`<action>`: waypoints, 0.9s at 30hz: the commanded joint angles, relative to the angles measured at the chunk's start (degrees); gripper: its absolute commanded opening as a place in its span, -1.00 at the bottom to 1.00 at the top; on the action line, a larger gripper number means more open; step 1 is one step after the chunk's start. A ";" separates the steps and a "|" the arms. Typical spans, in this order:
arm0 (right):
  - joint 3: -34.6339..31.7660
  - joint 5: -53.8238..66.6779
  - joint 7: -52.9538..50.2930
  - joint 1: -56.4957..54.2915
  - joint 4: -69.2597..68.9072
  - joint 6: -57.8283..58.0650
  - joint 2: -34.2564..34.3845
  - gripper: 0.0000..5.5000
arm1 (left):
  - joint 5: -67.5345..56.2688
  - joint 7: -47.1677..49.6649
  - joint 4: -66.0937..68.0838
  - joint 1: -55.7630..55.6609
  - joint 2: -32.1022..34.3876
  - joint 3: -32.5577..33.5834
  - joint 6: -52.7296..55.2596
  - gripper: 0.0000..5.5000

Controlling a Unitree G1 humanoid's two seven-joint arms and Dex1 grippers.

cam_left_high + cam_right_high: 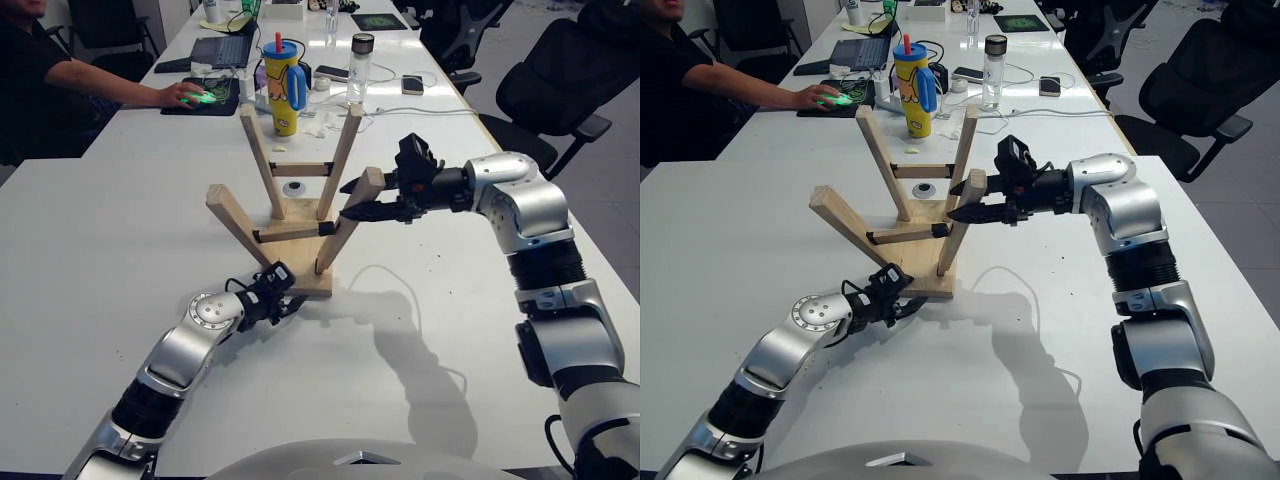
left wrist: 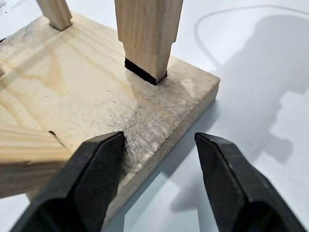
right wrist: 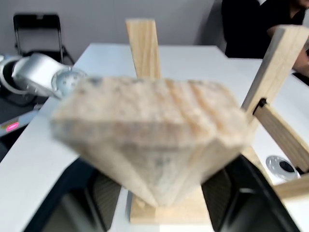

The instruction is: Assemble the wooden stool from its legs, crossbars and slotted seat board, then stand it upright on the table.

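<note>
Grippers: two. Left gripper (image 2: 159, 139) sits low at the near corner of the board (image 2: 82, 92), with its fingers half open. One finger (image 2: 96, 169) lies over the board's top face and the other stands off the edge above the table. The corner sits between them unclamped; contact of the first finger with the wood cannot be told. Right gripper (image 1: 345, 201) is raised above the table and closed on the top end of the near right leg (image 1: 338, 245). Stool (image 1: 300, 212) stands upside down near the middle of the table. It has one board lying flat on the surface and four legs splaying upward from it. Two crossbars are visible: one (image 1: 300, 170) joins the far pair of legs and one (image 1: 290, 233) joins the near pair. Table (image 1: 100, 300) is long and white. A thin curved shadow falls on it just right of the board. Beyond the stool stand one yellow cup (image 1: 283, 90) with a blue handle, one clear bottle (image 1: 360, 70), one laptop (image 1: 222, 50) and two phones (image 1: 412, 85). A person's hand (image 1: 185, 95) rests on a mouse at the far left. Black chairs (image 1: 560, 80) stand along the right side of the table, on a grey floor.
</note>
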 commanded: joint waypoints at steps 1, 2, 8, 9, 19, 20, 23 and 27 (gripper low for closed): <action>1.82 1.78 0.66 4.36 -1.99 1.33 3.70 -0.26 | 0.85 -1.62 7.57 3.16 1.43 -2.62 4.26 -0.01; 2.02 1.75 0.68 4.89 -2.55 1.31 3.97 -0.26 | 0.90 -1.81 7.88 3.00 1.49 -2.68 4.12 -0.01; 2.98 0.95 -0.18 6.24 -4.15 0.05 5.58 -0.26 | 0.89 -2.59 9.08 2.17 1.52 -2.85 3.55 -0.01; 3.31 0.80 -0.10 6.48 -4.40 -0.22 5.66 -0.26 | 0.89 -2.73 9.19 2.13 1.46 -3.01 3.48 -0.01; 0.73 1.91 -9.00 6.67 -4.59 8.50 8.55 -0.25 | 2.22 -1.40 11.84 0.52 -0.45 -1.08 -7.02 -0.01; 1.35 1.30 -9.35 6.84 -5.10 9.21 8.01 -0.25 | 2.80 -1.17 11.35 0.70 -0.52 -1.01 -11.09 -0.01; 2.69 -0.11 -10.28 7.01 -6.60 9.99 6.94 -0.25 | 4.90 0.94 8.32 3.21 -0.70 -0.39 -22.14 -0.01; 3.59 -0.42 -11.28 7.49 -9.82 11.55 5.59 -0.25 | 15.54 13.90 -3.11 9.50 1.08 6.09 -48.94 -0.01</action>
